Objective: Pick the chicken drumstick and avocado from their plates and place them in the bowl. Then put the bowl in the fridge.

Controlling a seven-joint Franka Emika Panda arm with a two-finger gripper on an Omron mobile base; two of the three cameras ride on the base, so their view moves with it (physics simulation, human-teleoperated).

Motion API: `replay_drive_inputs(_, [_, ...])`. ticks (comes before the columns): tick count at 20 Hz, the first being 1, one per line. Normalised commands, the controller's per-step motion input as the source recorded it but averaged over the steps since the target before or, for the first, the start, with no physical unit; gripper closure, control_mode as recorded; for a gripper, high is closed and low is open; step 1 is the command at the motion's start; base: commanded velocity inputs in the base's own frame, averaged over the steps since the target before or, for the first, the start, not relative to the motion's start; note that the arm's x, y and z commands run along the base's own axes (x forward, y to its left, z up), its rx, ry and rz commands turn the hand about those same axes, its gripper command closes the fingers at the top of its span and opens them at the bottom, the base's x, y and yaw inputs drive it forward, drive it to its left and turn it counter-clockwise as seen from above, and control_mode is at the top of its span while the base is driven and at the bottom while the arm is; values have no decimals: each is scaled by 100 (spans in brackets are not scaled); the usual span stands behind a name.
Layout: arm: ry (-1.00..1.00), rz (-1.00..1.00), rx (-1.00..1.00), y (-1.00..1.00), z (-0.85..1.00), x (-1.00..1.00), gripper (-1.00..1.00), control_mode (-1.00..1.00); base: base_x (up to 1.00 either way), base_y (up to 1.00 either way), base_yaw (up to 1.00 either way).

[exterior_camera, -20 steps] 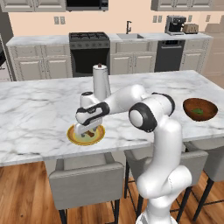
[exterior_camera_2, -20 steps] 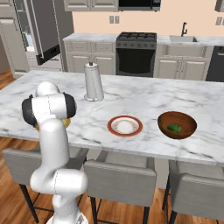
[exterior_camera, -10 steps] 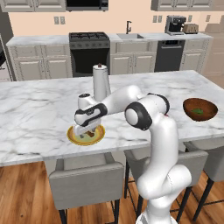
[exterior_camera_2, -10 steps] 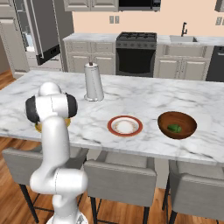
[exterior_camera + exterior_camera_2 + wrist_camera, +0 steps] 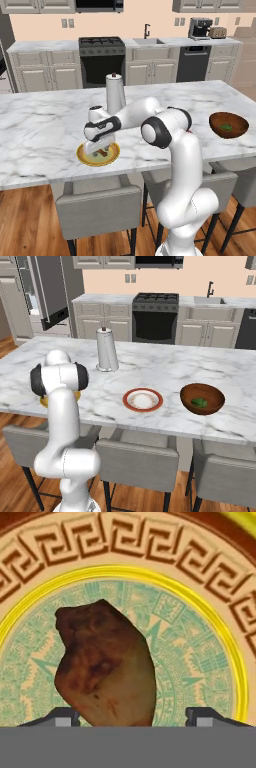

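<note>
- Here, left base view: the tool (image 5: 100,152) sits low over the yellow-rimmed plate (image 5: 114,153) on the marble table (image 5: 45,125).
- Right base view: the avocado (image 5: 200,402) lies in the wooden bowl (image 5: 215,404).
- Hand view: the glossy brown chicken drumstick (image 5: 102,664) lies on the plate's green centre between the parted fingertips (image 5: 205,716); whether they touch it I cannot tell.

glossy mottled-brown chicken drumstick (image 5: 102,664) | round yellow-rimmed plate (image 5: 200,637), green patterned centre, tan-brown key-fret band | red-rimmed white-centred plate (image 5: 143,400) | reddish-brown wooden bowl (image 5: 202,398) | white grey-veined marble worktop (image 5: 45,125)
</note>
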Motion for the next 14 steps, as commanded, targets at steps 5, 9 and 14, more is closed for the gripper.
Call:
replay_drive_inputs(5, [5, 0, 0, 0, -3, -12, 100, -100, 0, 0, 0])
replay_drive_inputs(9, [8, 0, 1, -4, 2, -19, 100, -100, 0, 0, 0])
replay_drive_inputs(14, [1, 1, 7, -9, 28, -20, 100, -100, 0, 0, 0])
